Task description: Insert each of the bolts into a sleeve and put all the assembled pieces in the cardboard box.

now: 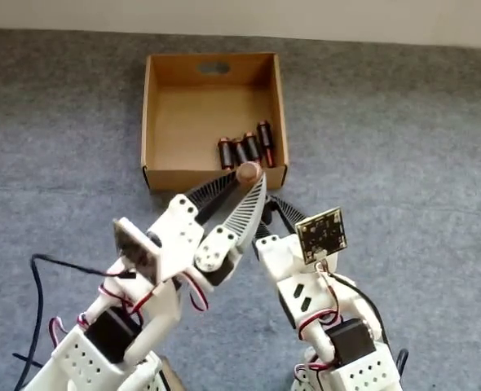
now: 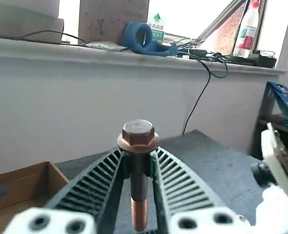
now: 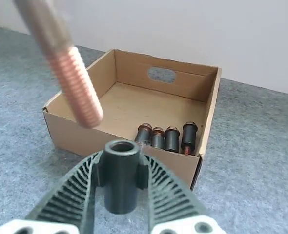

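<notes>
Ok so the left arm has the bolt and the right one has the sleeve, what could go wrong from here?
1. The bolt tip looks tilted and off to one side of the sleeve opening, so it may catch the rim instead of entering.
2. The left end effector pinches only the shank under the head; a push could swivel the bolt.
3. This happens in front of the cardboard box front wall, which might get nudged.

Grey carpeted table point(image 1: 403, 122), open cardboard box point(image 1: 155, 122) resting on it

sleeve point(image 3: 119, 178) upright between fingers point(image 3: 169, 191), bolt point(image 3: 78, 92) tip near its mouth, cardboard box point(image 3: 75, 134) beyond
</notes>
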{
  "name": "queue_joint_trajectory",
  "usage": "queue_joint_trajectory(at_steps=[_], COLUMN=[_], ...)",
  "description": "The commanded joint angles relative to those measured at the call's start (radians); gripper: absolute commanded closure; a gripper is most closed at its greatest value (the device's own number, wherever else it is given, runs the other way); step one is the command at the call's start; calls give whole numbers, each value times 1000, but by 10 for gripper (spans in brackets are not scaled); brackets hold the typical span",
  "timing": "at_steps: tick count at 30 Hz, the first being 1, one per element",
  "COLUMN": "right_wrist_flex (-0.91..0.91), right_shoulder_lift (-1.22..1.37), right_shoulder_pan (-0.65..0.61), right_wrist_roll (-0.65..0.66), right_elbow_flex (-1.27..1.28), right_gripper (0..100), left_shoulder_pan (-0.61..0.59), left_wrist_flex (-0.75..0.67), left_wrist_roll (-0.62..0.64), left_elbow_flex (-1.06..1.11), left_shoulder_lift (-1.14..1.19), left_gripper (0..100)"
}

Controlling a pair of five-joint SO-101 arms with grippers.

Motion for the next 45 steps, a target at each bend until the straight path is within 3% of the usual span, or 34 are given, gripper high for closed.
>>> queue_joint_trajectory(at_steps=[1,17,26,36,45], right_wrist_flex=[-22,-19,42,45,45], right_shoulder_lift=[-12,-12,-148,-137,-137], right_shoulder_pan=[61,99,97,97,97], right_wrist_roll=[-9,-95,-94,-94,-94], right_elbow_flex=[-84,-114,-111,-102,-76], right_gripper=[992,992,992,992,992], left_shoulder_pan=[4,4,-91,-88,-4], left_wrist_flex=[-23,-28,-107,-226,-227], left_wrist_roll=[-2,0,229,232,227], left_elbow_flex=[-97,-105,-97,-119,-128], left_shoulder_lift=[62,82,90,254,282], left_gripper=[992,992,992,992,992])
